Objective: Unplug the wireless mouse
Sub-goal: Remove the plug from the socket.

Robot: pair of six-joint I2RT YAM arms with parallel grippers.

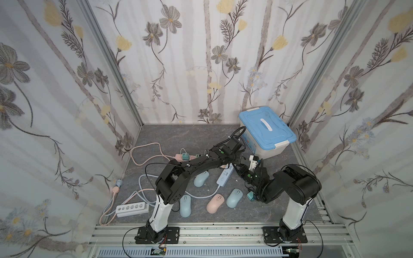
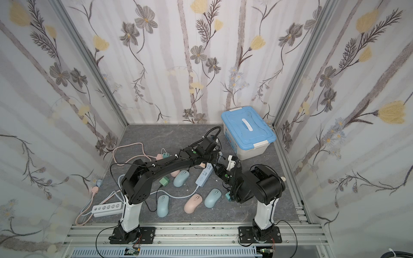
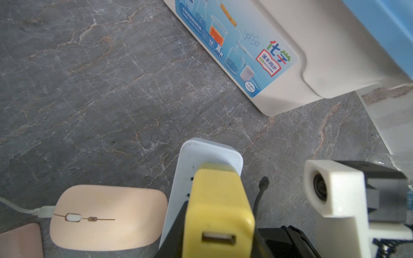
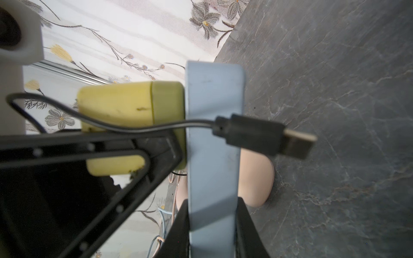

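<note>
A yellow charger block (image 3: 219,196) is plugged into the end of a light blue power strip (image 4: 213,100), and my left gripper (image 3: 218,223) is shut on it. The block's USB port (image 3: 218,238) is empty. A black cable's USB plug (image 4: 268,136) hangs loose in front of the strip. My right gripper (image 4: 212,232) is shut on the strip's body, one finger on each long side. A pink mouse (image 3: 107,216) lies next to the strip with a white cable (image 3: 42,211) in its front. In both top views the arms hide both grips above the strip (image 1: 224,176).
A blue-lidded storage box (image 1: 266,131) stands close behind the grippers. Several blue and pink mice (image 1: 214,203) lie on the grey table nearer the arm bases. A white power strip (image 1: 131,208) and a pink strip (image 1: 178,157) with looping cords lie left.
</note>
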